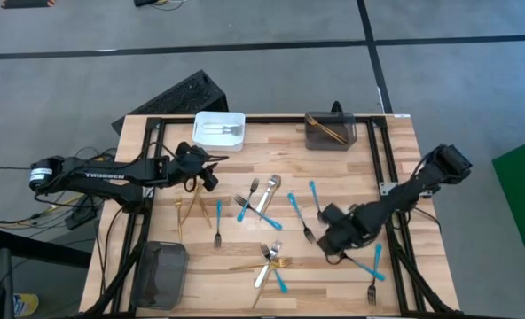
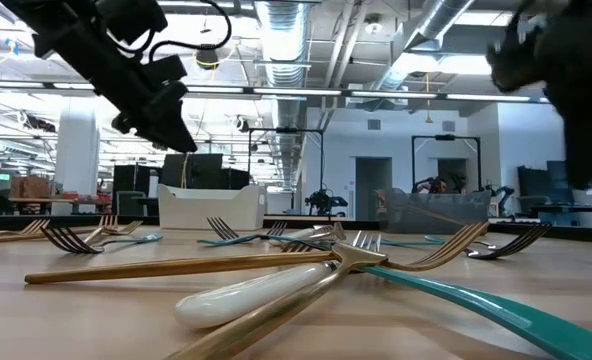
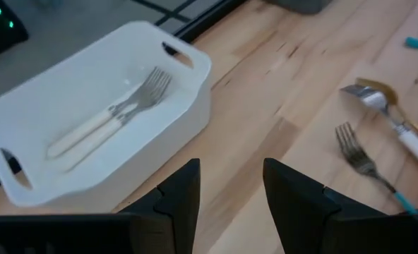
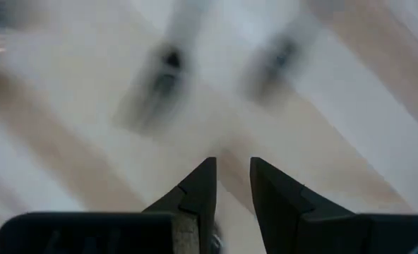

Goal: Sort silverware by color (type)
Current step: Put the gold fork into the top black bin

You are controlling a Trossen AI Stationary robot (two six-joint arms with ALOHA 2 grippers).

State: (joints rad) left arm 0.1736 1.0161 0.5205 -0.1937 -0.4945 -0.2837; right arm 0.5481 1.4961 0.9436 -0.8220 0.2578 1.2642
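While the left tool (image 1: 211, 174) hangs above the surface (image 1: 271, 142) just beside the white bin (image 1: 219, 129), its fingers (image 3: 181, 194) stand apart with nothing between them (wrist view shows bare wood in the gap). Inside that white bin lie two white-handled forks (image 3: 114, 116), side by side. Near the left tool on the surface: a gold piece (image 1: 181, 215) and a dark fork (image 1: 218, 223). The right tool (image 1: 333, 241) sits low over the wood on the right half, fingers (image 4: 198, 187) a narrow gap apart, probably gripping a piece (its wrist view is too blurred to name what lies below). Just beside it are a blue-handled piece (image 1: 366, 266) and a silver fork (image 1: 306, 229). Silverware is scattered across the middle: a cluster of forks with blue handles and a white-handled spoon (image 1: 267, 195), and a crossed pile of gold, white and blue pieces (image 1: 271, 260) nearer the front edge. A dark bin (image 1: 330, 131) at the back holds gold pieces; another dark bin (image 1: 160, 275) sits at the front left corner.
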